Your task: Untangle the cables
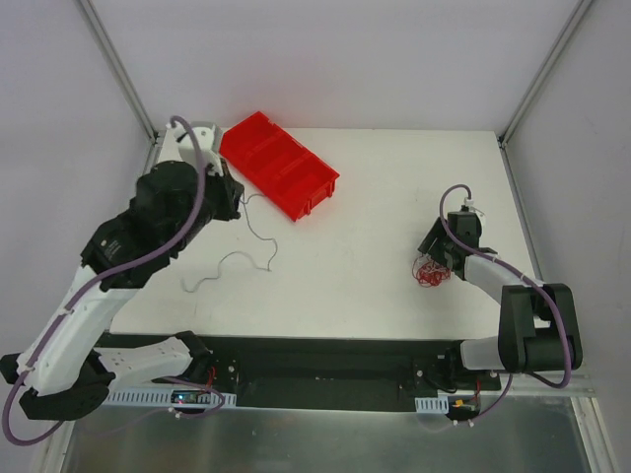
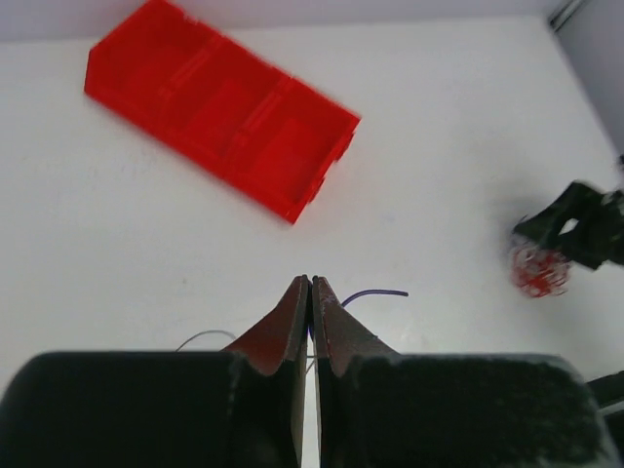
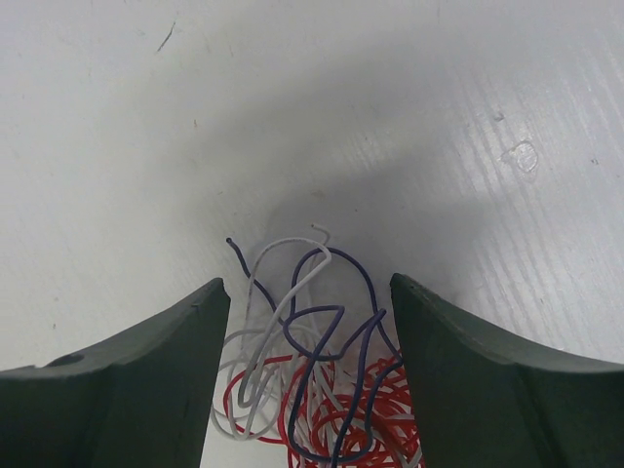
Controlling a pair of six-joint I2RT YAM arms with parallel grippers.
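A small tangle of cables (image 3: 322, 390), with red, whitish and purple strands, lies on the white table at the right (image 1: 430, 274). My right gripper (image 3: 307, 281) stands open over it, one finger on each side and neither touching. My left gripper (image 2: 311, 283) is shut on one thin cable near the table's far left (image 1: 237, 200). A purple end (image 2: 375, 292) sticks out to the right of the fingertips. From that gripper a long loose strand (image 1: 258, 236) trails in curls across the table toward the near left.
A red compartment bin (image 1: 279, 164) lies at an angle at the back, just right of the left gripper. The table's right edge (image 1: 523, 236) runs close behind the right arm. Frame posts stand at both back corners.
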